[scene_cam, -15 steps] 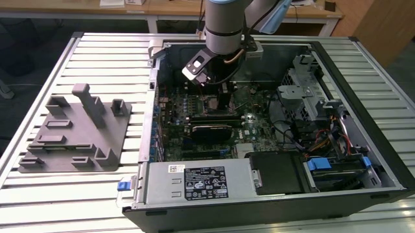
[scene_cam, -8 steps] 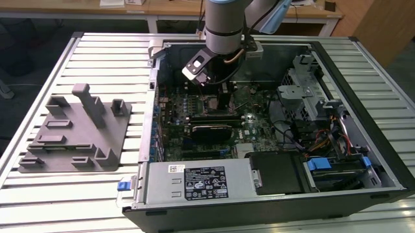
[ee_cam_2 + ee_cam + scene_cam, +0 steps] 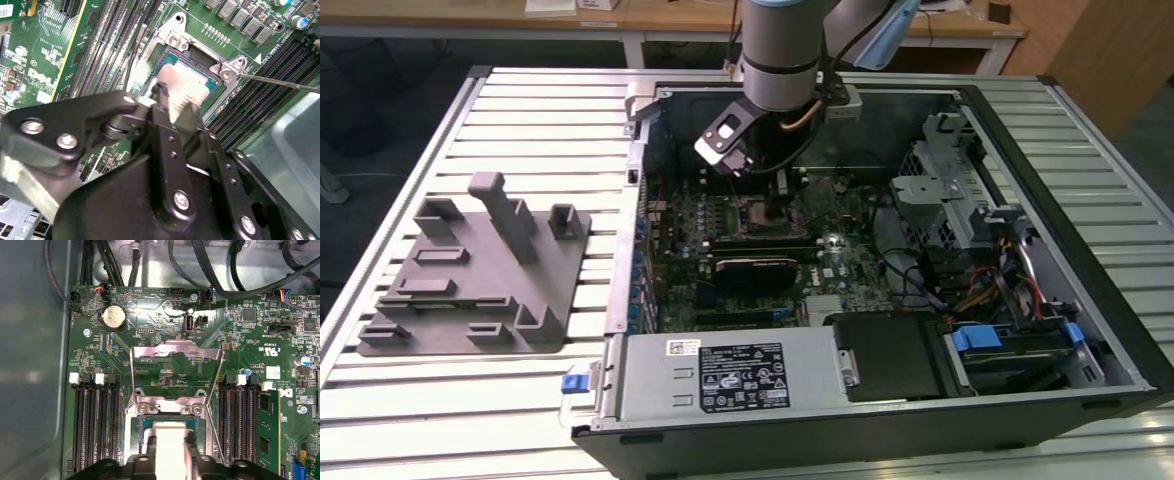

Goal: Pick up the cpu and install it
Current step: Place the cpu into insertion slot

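The cpu [image 3: 170, 431] is a small pale silver square, seen in both wrist views directly over the open motherboard socket [image 3: 134, 416], inside its metal frame. My gripper [image 3: 170, 452] is closing on the cpu [image 3: 184, 85], with a black finger [image 3: 148, 452] beside each of two opposite edges. The chip rests in the socket. The socket's load plate [image 3: 175, 347] stands swung open. In the exterior view the gripper [image 3: 770, 200] reaches down inside the open computer case over the board.
A thin socket lever [image 3: 280, 82] sticks out beside the frame. Memory slots [image 3: 95, 425] flank the socket, one with a module [image 3: 265, 432]. The power supply [image 3: 734, 375] and drive cage [image 3: 947, 190] crowd the case. A grey fixture [image 3: 474, 270] with posts stands outside on the slatted table.
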